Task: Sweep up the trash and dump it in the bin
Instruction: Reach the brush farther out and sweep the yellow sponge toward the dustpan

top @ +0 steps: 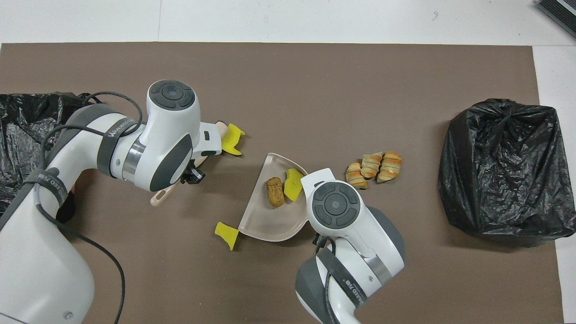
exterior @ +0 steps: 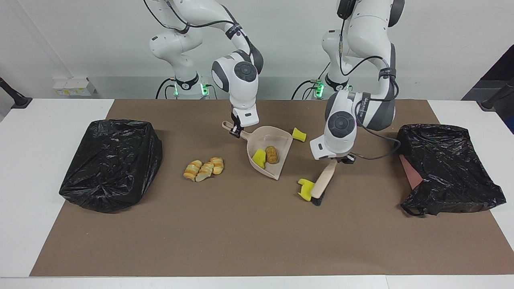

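My left gripper (exterior: 341, 159) is shut on the handle of the beige brush (exterior: 323, 182), which slants down to the mat. The brush's black bristles press against a yellow sponge chunk (exterior: 305, 189). Over in the middle, my right gripper (exterior: 235, 132) is shut on the handle of the beige dustpan (exterior: 279, 142). A yellow sponge piece (exterior: 260, 158) and a brown lump (exterior: 271, 154) lie in the pan. Another yellow chunk (exterior: 298, 134) lies beside the pan's rim, nearer the robots. Striped bread pieces (exterior: 204, 168) sit on the mat toward the right arm's end. From overhead the right wrist hides its fingers.
A black-bagged bin (exterior: 112, 162) stands at the right arm's end of the brown mat (exterior: 241, 233). A second black bag (exterior: 445, 168), with something pink showing at its mouth, lies at the left arm's end. A cable trails from the left wrist toward it.
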`<action>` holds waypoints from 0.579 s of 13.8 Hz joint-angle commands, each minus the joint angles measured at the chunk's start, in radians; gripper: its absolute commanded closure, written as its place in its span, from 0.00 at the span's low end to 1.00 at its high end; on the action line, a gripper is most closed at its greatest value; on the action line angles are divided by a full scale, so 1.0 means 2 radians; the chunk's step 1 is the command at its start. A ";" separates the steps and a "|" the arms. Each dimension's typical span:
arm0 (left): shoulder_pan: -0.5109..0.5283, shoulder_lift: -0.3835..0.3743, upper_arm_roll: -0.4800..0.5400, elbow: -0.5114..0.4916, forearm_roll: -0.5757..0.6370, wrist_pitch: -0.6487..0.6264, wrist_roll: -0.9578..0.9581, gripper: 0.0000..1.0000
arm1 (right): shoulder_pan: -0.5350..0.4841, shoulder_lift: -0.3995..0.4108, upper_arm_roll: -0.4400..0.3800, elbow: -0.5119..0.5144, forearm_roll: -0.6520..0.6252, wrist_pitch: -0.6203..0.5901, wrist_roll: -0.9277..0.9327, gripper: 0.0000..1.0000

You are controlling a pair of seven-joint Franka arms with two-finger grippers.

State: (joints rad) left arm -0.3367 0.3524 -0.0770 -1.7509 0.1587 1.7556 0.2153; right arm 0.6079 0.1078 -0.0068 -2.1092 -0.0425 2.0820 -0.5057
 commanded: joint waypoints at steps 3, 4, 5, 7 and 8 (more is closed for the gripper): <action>-0.039 -0.064 0.005 -0.092 -0.039 0.005 -0.009 1.00 | -0.001 -0.009 0.001 -0.005 -0.006 -0.005 0.018 1.00; -0.049 -0.071 0.006 -0.102 -0.057 0.008 -0.013 1.00 | -0.001 -0.009 0.001 -0.005 -0.006 -0.005 0.018 1.00; -0.058 -0.073 0.005 -0.104 -0.068 0.004 -0.019 1.00 | -0.001 -0.009 0.001 -0.005 -0.006 -0.006 0.018 1.00; -0.082 -0.100 0.006 -0.123 -0.107 0.001 -0.031 1.00 | -0.001 -0.009 0.002 -0.005 -0.006 -0.006 0.017 1.00; -0.085 -0.113 0.006 -0.129 -0.121 -0.006 -0.032 1.00 | -0.001 -0.009 0.002 -0.005 -0.006 -0.006 0.017 1.00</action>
State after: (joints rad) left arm -0.4725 0.2148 -0.0804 -1.9330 -0.0349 1.7509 0.1672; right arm 0.6081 0.1077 -0.0068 -2.1092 -0.0425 2.0816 -0.5047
